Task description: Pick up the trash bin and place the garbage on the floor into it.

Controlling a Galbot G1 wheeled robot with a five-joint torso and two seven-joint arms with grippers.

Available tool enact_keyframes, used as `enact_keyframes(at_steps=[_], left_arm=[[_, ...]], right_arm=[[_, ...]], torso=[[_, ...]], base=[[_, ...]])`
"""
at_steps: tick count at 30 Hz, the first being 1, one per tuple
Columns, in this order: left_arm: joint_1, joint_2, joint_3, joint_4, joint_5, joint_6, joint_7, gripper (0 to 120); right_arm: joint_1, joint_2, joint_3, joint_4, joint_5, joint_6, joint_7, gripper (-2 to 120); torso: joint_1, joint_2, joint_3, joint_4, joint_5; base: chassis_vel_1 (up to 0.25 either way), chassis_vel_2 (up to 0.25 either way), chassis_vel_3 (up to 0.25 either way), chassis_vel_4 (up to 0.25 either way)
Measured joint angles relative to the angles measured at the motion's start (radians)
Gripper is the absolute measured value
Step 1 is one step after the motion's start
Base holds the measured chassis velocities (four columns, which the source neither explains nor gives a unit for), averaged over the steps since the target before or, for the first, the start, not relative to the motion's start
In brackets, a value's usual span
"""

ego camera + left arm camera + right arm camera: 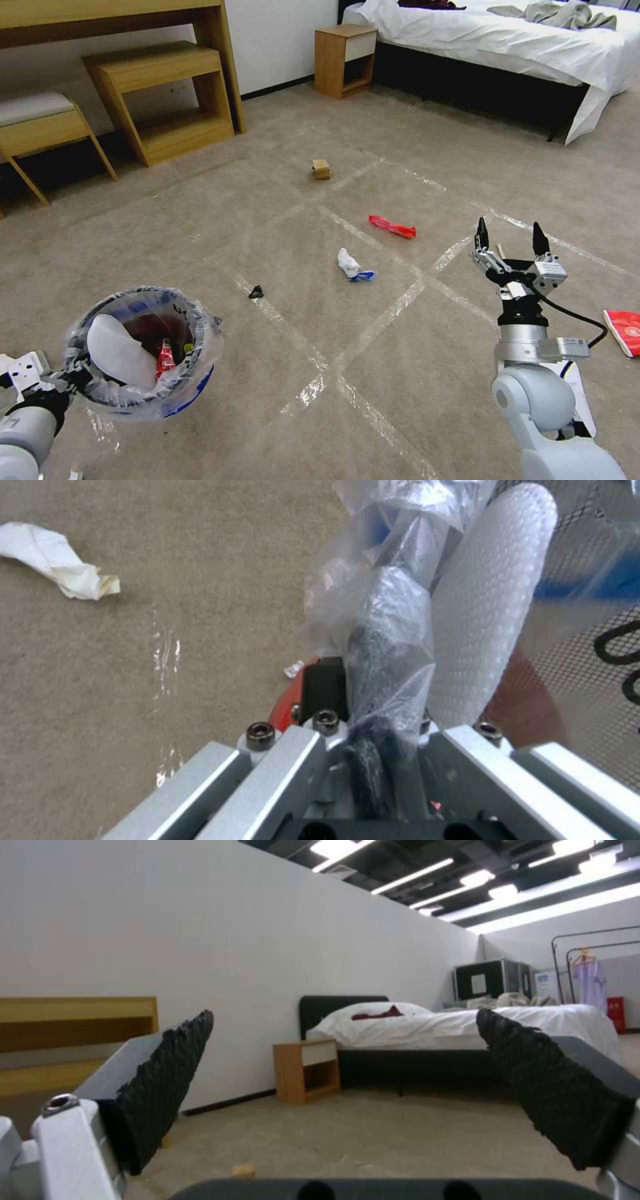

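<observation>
We see the left gripper [70, 373] clamping the trash bin [143, 353] rim, keeping it upright; beside it, the right gripper [510, 250] gapes, ready for litter.

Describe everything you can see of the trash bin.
The trash bin is a small round bucket, blue and red outside, dark inside, lined with a crinkled clear plastic bag folded over its rim. It sits upright at the lower left of the head view, above the carpet. The left gripper is shut on its rim, bag included. Inside lie a white slipper and a red wrapper.
</observation>
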Motion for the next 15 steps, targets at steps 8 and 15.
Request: enact_keyframes(at_steps=[8,15], left_arm=[[-0.003,0.003,-0.010,0.006,-0.006,0.000,0.000,0],[-0.011,0.001,-0.016,0.019,-0.011,0.000,-0.001,0]], right_arm=[[0.000,0.002,-0.003,-0.003,-0.002,0.000,-0.001,100],[-0.001,0.002,-0.006,-0.003,-0.004,0.000,-0.001,100]], torso=[[0.000,0.000,0.000,-0.0001,0.0000],[0.000,0.000,0.000,-0.0001,0.0000]], base=[[-0.069,0.079,0.071,-0.072],[-0.063,0.074,0.075,-0.064]])
